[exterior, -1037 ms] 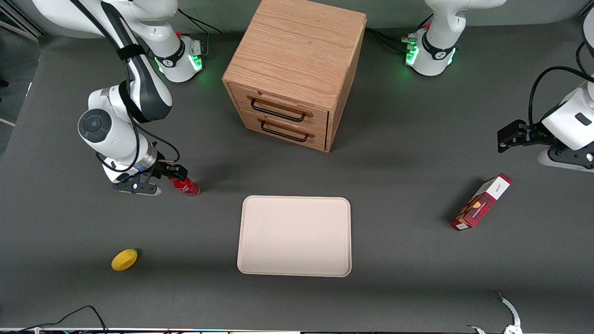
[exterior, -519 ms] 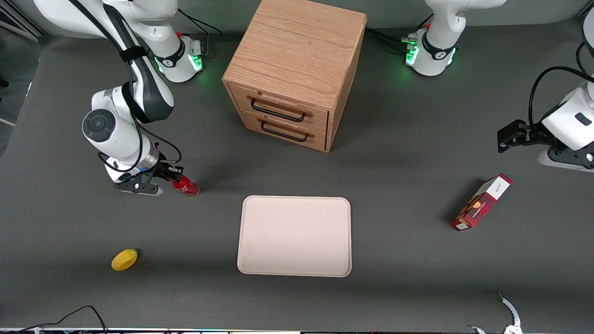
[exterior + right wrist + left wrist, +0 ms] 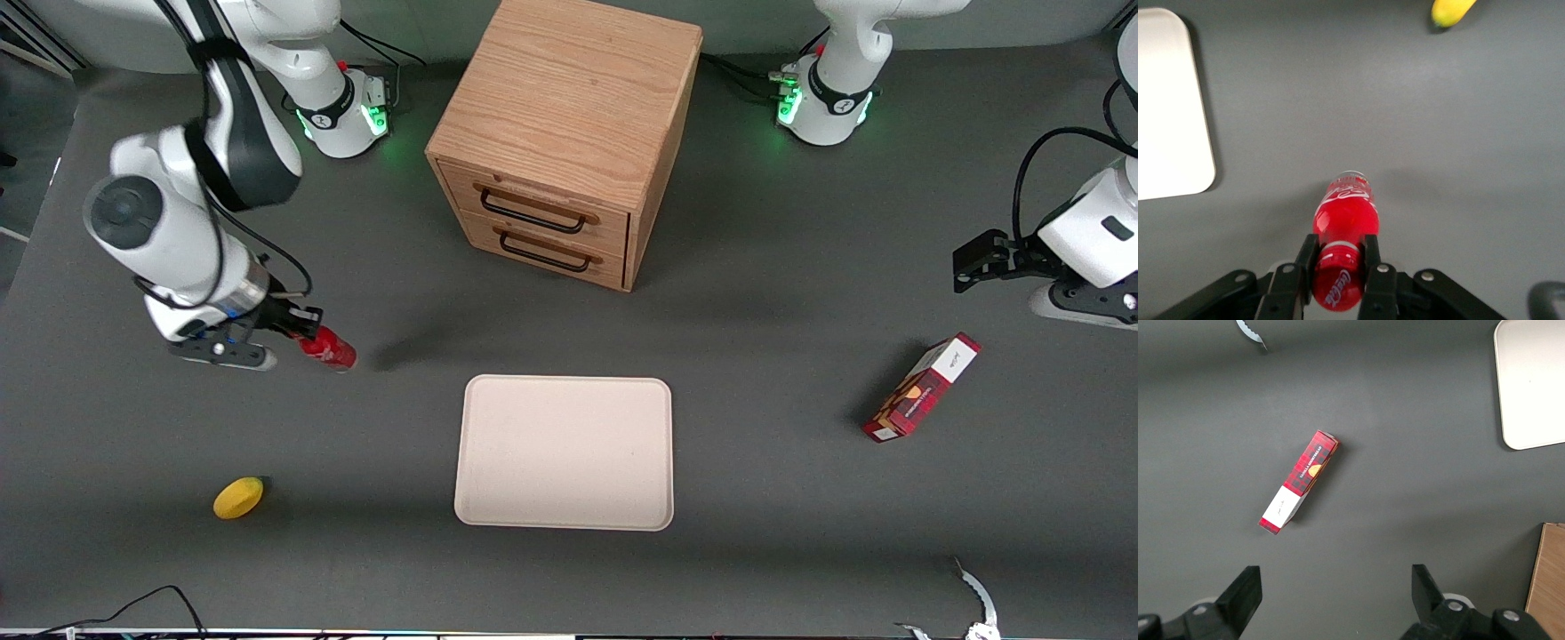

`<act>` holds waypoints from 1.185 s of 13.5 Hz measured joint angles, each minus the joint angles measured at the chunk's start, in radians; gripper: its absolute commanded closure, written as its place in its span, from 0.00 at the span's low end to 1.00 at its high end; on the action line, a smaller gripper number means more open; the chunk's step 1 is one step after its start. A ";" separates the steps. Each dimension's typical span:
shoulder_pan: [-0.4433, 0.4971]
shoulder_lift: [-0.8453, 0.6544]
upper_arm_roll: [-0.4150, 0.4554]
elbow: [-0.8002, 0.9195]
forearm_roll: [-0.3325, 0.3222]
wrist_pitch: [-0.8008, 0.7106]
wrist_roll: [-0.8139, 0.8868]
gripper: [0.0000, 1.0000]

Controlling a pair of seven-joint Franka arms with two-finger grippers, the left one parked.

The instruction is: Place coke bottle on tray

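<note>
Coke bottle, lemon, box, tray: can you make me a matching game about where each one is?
Things:
1. coke bottle
2. lemon
3. box
4. tray

Places:
A. lying toward the parked arm's end of the table
B. flat in front of the wooden drawers, with nothing on it
C. held in the pincer, lifted off the table
D. alone, nearer the front camera than the bottle

Pairs: 1-C, 2-D, 3-A, 4-B

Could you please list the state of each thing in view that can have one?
Gripper: shut on the bottle, toward the working arm's end.
Bottle: held by its cap end, off the tray.
Tray: bare.
Drawers: both shut.
Box: lying flat.
</note>
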State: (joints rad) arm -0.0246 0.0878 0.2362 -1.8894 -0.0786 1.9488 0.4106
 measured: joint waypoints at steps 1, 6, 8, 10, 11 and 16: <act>0.000 -0.006 0.003 0.081 0.012 -0.094 0.000 1.00; 0.021 0.134 0.067 0.531 0.091 -0.429 0.109 1.00; 0.050 0.267 0.111 0.687 0.091 -0.439 0.239 1.00; 0.104 0.409 0.120 0.804 0.077 -0.391 0.379 1.00; 0.127 0.474 0.124 0.834 0.046 -0.333 0.439 1.00; 0.165 0.729 0.159 0.876 -0.104 -0.055 0.639 1.00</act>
State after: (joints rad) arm 0.1405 0.8170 0.3954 -1.0133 -0.1829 1.8935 1.0494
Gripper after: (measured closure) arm 0.687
